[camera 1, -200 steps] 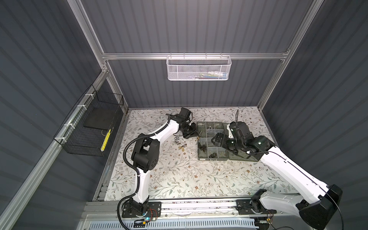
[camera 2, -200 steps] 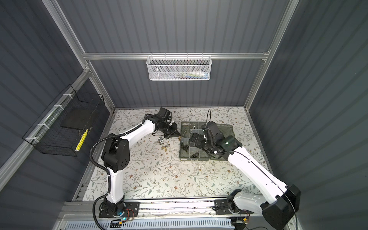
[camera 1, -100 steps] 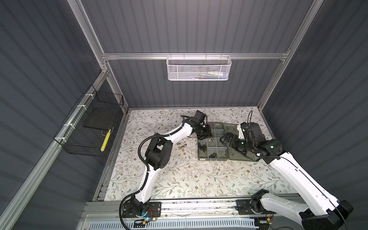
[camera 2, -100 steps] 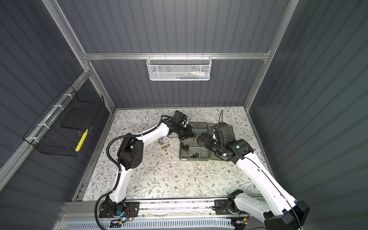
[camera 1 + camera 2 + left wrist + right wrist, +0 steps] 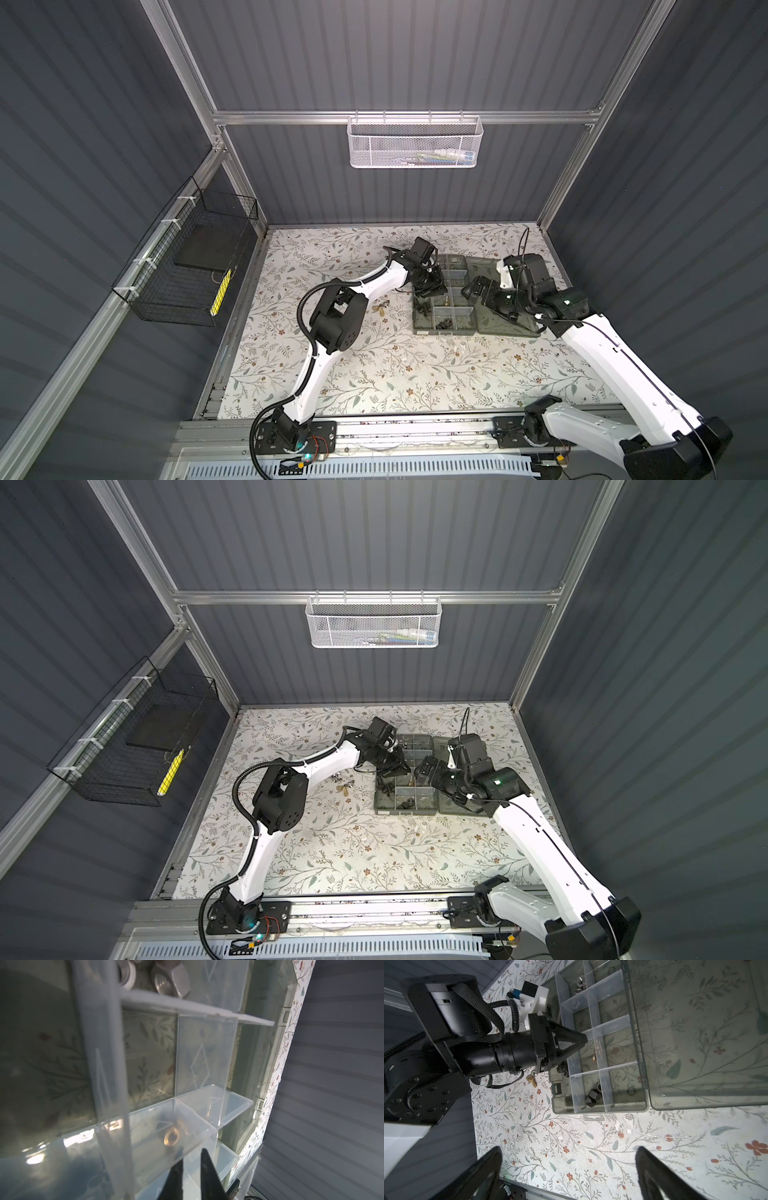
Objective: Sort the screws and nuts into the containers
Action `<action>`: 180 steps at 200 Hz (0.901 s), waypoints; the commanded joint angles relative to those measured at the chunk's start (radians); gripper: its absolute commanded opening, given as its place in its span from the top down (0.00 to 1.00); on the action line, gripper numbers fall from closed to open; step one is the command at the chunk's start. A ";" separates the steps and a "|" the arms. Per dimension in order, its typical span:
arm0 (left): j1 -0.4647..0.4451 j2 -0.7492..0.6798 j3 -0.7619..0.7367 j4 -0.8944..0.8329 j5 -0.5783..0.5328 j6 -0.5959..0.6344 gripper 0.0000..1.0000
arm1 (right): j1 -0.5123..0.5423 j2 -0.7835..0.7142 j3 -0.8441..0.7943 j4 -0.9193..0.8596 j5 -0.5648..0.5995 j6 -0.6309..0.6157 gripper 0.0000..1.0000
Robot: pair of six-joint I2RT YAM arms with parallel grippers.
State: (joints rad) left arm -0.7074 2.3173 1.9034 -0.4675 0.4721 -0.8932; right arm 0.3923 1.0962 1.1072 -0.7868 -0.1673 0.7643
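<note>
The smoky grey-green organiser box (image 5: 444, 332) (image 5: 405, 812) (image 5: 600, 1110) lies open, its lid (image 5: 706, 1043) flat beside it. My left gripper (image 5: 430, 286) (image 5: 390, 769) (image 5: 192, 1157) (image 5: 586, 1040) hangs over a middle compartment, jaws a narrow gap apart with nothing between them. A blurred brass nut (image 5: 172, 1138) (image 5: 594, 1057) lies in that compartment under the tips. Other compartments hold silver nuts (image 5: 172, 980) and black nuts (image 5: 592, 1096). Loose pieces (image 5: 380, 308) (image 5: 343, 783) lie on the cloth left of the box. My right gripper (image 5: 478, 289) (image 5: 428, 771) (image 5: 569, 1167) stands wide open and empty over the lid's near side.
A brass winged piece (image 5: 531, 1080) lies by the box's left wall, under the left arm. A white mesh basket (image 5: 413, 143) hangs on the back wall and a black wire basket (image 5: 187, 270) on the left wall. Both arms crowd the box.
My left gripper has travelled right from the loose pieces to over the box and its jaws have parted slightly. The right gripper has drawn back to the right, still wide open.
</note>
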 commanded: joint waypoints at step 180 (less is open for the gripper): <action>0.247 -0.561 -0.378 -0.184 0.043 0.135 0.00 | 0.143 0.233 0.228 0.023 0.074 -0.088 0.01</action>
State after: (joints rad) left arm -0.5205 1.8374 1.6314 -0.6083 0.4808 -0.7918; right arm 0.4629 1.2697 1.2945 -0.7677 -0.1425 0.7044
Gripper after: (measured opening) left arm 0.996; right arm 0.991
